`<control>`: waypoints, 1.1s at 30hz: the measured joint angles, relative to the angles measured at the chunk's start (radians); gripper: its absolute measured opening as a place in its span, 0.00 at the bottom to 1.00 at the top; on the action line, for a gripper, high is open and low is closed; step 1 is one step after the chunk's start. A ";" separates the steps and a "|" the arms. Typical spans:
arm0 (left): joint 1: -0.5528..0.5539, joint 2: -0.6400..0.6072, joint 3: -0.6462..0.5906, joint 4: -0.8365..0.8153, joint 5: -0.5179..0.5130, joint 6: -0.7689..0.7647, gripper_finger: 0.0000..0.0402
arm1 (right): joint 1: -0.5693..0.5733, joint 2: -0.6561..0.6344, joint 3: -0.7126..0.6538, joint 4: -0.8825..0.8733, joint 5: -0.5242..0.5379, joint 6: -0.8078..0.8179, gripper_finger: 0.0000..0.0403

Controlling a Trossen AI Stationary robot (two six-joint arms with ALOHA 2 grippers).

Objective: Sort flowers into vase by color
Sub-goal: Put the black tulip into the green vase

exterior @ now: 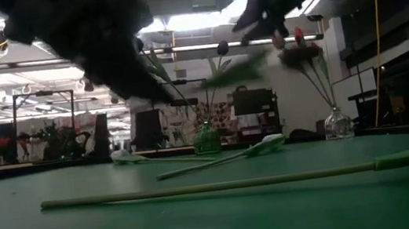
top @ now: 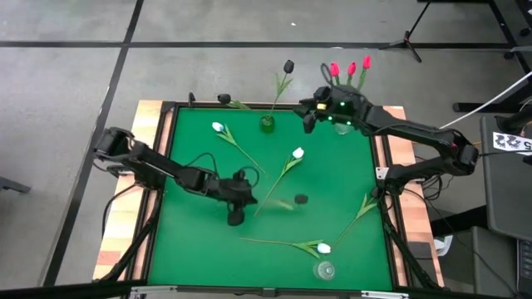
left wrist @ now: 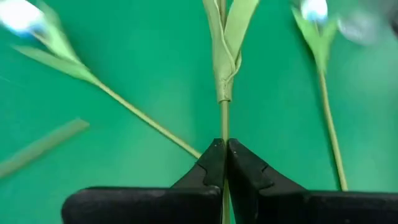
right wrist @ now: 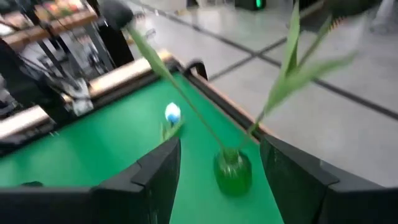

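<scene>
My left gripper (top: pixel 238 214) (left wrist: pixel 224 144) is over the table's middle, shut on a black-headed flower (top: pixel 301 199) whose leaves (left wrist: pixel 227 37) fan out beyond the fingers. My right gripper (top: pixel 309 116) (right wrist: pixel 219 142) hangs open above the far edge, with nothing between its fingers. Ahead of it stands a green vase (right wrist: pixel 233 171) (top: pixel 267 124) holding two other black flowers (top: pixel 288 65). A clear vase (exterior: pixel 338 123) beside it holds three red flowers (top: pixel 352 68). White flowers (top: pixel 218 127) (top: pixel 298 153) (top: pixel 324 247) lie flat on the green table (top: pixel 191 158). My left gripper pinches the bare stem (left wrist: pixel 224 127) between its two fingers, just below where the leaves start. The fingers come from the table's left, slanting down, in line with the stem. The flower is lifted clear of the table and reaches toward the right, its leaves (exterior: pixel 240 70) in the air.
An empty clear vase (top: pixel 324 269) stands at the near edge. A loose leafy stem (top: pixel 364 205) lies near the right edge, and a long stem (exterior: pixel 206 186) runs across the near part of the table. A raised wooden frame (top: pixel 158 124) borders it.
</scene>
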 joint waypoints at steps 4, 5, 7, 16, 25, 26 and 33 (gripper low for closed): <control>0.038 -0.108 0.000 -0.002 -0.068 0.007 0.01 | 0.000 -0.077 0.035 0.002 -0.010 -0.004 0.55; 0.048 -0.138 0.000 -0.002 -0.093 0.008 0.01 | 0.000 -0.099 0.044 0.003 -0.013 -0.005 0.55; 0.070 -0.197 0.000 0.002 -0.147 0.011 0.01 | 0.000 -0.145 0.065 0.003 -0.025 -0.006 0.55; 0.177 -0.379 0.001 0.205 -0.300 0.092 0.01 | 0.006 -0.366 0.114 -0.005 -0.069 -0.006 0.55; 0.213 -0.385 0.003 0.510 -0.300 0.184 0.01 | 0.138 -0.318 0.113 -0.012 -0.049 -0.001 0.55; 0.213 -0.385 0.003 0.523 -0.299 0.191 0.01 | 0.159 -0.294 0.112 0.000 -0.041 -0.001 0.55; 0.213 -0.385 0.003 0.551 -0.299 0.226 0.01 | 0.265 -0.092 0.113 0.224 -0.016 0.013 0.66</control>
